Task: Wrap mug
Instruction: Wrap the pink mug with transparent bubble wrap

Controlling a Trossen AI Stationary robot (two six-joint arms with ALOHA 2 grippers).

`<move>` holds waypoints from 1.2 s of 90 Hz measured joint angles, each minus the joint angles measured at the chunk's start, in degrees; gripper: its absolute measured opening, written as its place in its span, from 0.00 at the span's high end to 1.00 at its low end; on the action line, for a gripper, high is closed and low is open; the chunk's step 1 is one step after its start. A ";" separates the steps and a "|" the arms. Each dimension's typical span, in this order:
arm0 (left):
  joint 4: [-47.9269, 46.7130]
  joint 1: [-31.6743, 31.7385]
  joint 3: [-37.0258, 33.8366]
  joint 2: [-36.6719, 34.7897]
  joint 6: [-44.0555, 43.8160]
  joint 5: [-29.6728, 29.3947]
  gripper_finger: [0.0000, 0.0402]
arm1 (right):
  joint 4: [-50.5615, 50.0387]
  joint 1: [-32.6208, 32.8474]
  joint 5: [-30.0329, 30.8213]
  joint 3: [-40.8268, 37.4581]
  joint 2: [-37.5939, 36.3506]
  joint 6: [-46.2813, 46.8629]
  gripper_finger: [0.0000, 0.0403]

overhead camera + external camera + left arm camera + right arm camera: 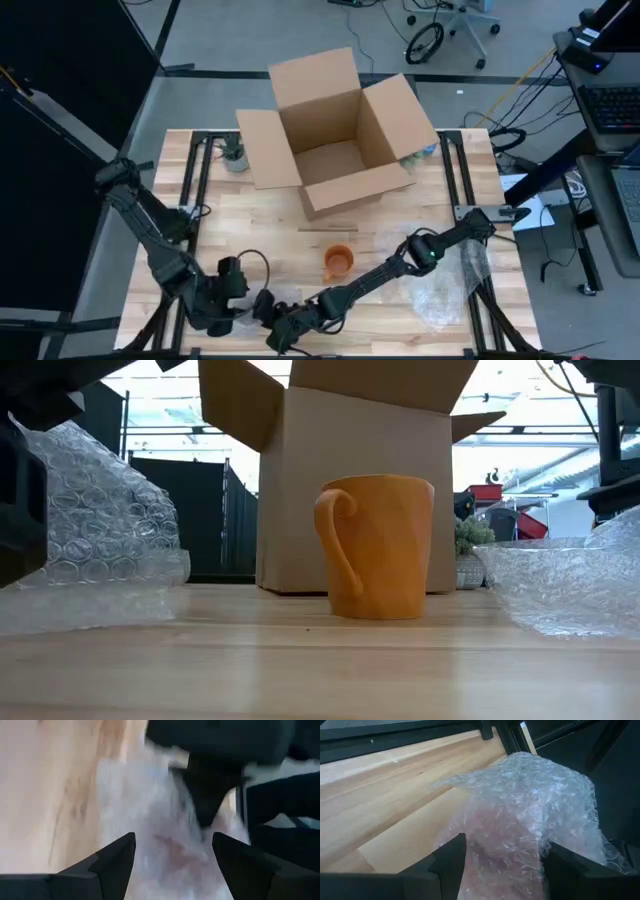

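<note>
An orange mug (338,262) (380,550) stands upright on the wooden table, handle toward the table's left. Clear bubble wrap (520,805) is bunched near the front left, raised off the wood in the low view (100,520). My right gripper (284,334) (502,870) reaches across to it and is shut on it. My left gripper (260,304) (172,865) is open just beside it, its fingers on either side of the same wrap (160,845). More bubble wrap (450,285) (570,585) lies at the front right. My right gripper has a pinkish object wrapped in the bubble wrap (505,850) between its two fingers. The wrapped object rises in a mound past the fingers, and in the low view part of it stands above the table. Whether my left gripper touches the wrap, I cannot tell.
An open cardboard box (335,130) stands at the table's far middle, flaps spread. A small potted plant (234,156) is to its left. Bare wood lies between the mug and the box.
</note>
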 joint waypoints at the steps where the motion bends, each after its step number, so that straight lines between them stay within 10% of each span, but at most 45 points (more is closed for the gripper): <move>1: -0.42 -0.32 0.00 0.11 -0.54 0.01 0.37 | 0.01 0.00 0.01 0.00 0.01 0.00 0.52; 36: -3.80 0.00 -0.77 3.52 -4.36 -6.15 0.37 | 0.35 -0.02 0.03 -0.02 0.06 -0.01 0.52; 108: 8.35 2.27 -4.17 16.47 2.14 -0.63 0.37 | 2.39 -0.35 0.75 -0.01 -0.48 -0.88 0.52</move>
